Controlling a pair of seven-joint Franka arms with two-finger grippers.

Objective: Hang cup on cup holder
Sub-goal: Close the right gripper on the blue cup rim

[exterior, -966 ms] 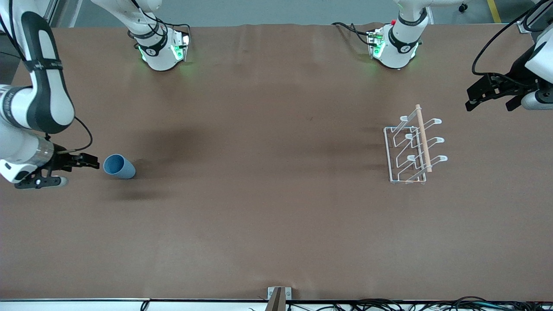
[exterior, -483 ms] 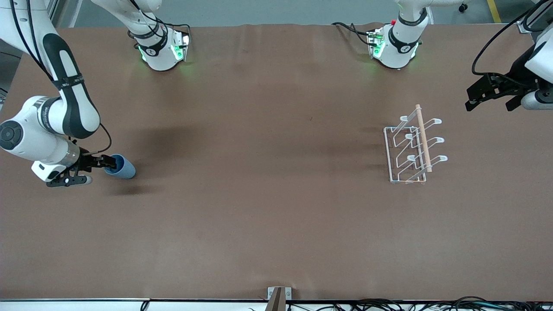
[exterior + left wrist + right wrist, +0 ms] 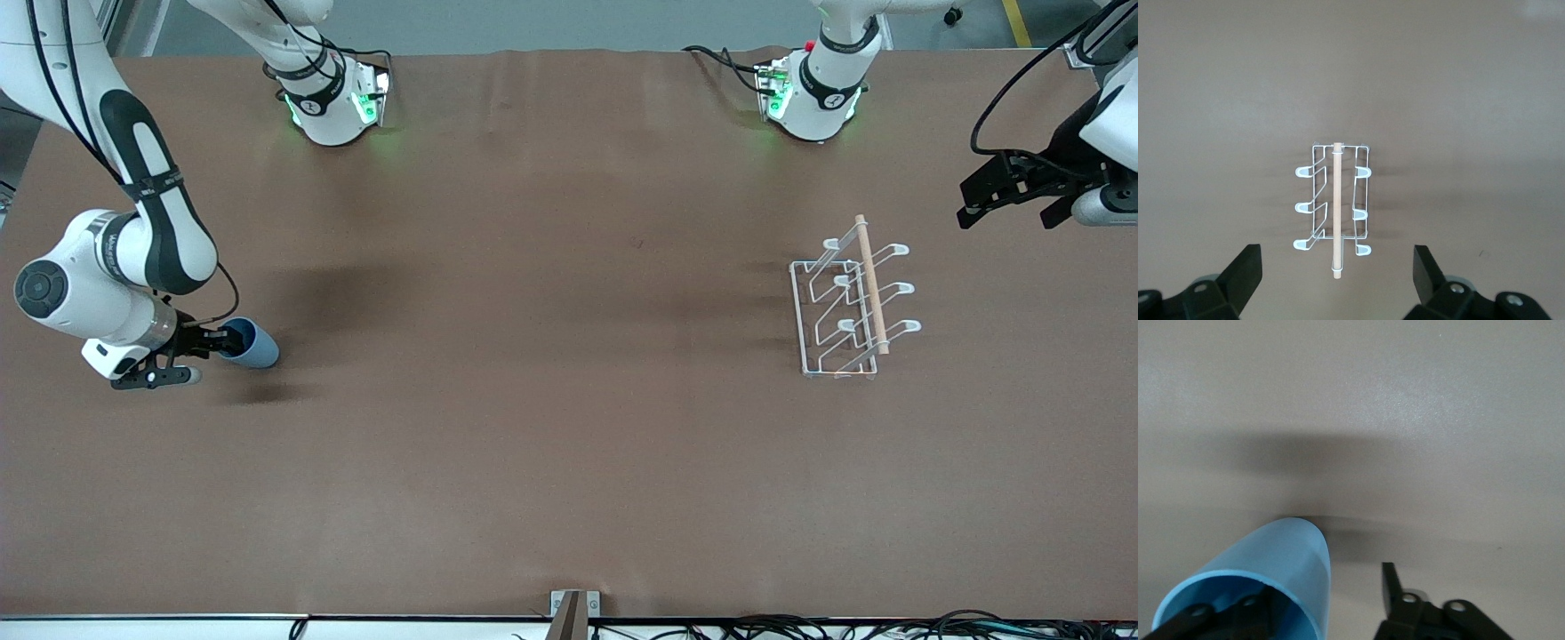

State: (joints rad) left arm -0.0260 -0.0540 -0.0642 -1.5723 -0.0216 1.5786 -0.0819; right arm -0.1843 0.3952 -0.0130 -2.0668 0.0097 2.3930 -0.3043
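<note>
I am running two robot arms at a long table covered in brown [image 3: 551,444]. The cup [image 3: 253,345], a small light-blue tumbler with no handle, stands upright toward the right arm's end of the table, its open mouth facing up.

My right gripper [image 3: 206,347] is down at the cup's mouth. In the right wrist view one finger [image 3: 1238,617] sits inside the cup [image 3: 1281,570] and the other finger [image 3: 1395,597] stands outside its wall, with a gap between wall and outer finger. The jaws straddle the rim but are not pinching it, so I judge the grip is not yet made.

The cup holder [image 3: 849,307], a white wire rack with six angled prongs and a pale wooden rod along the top, stands well apart from the cup, toward the left arm's end of the table. All its prongs are bare.

My left gripper [image 3: 1013,188] waits above the table near the holder, fingers spread wide and holding nothing; the left wrist view shows the holder [image 3: 1335,207] between them, far below.

So the task has barely begun: gripping, lifting, carrying and hanging all remain.

I can read no brand, label or writing anywhere.
</note>
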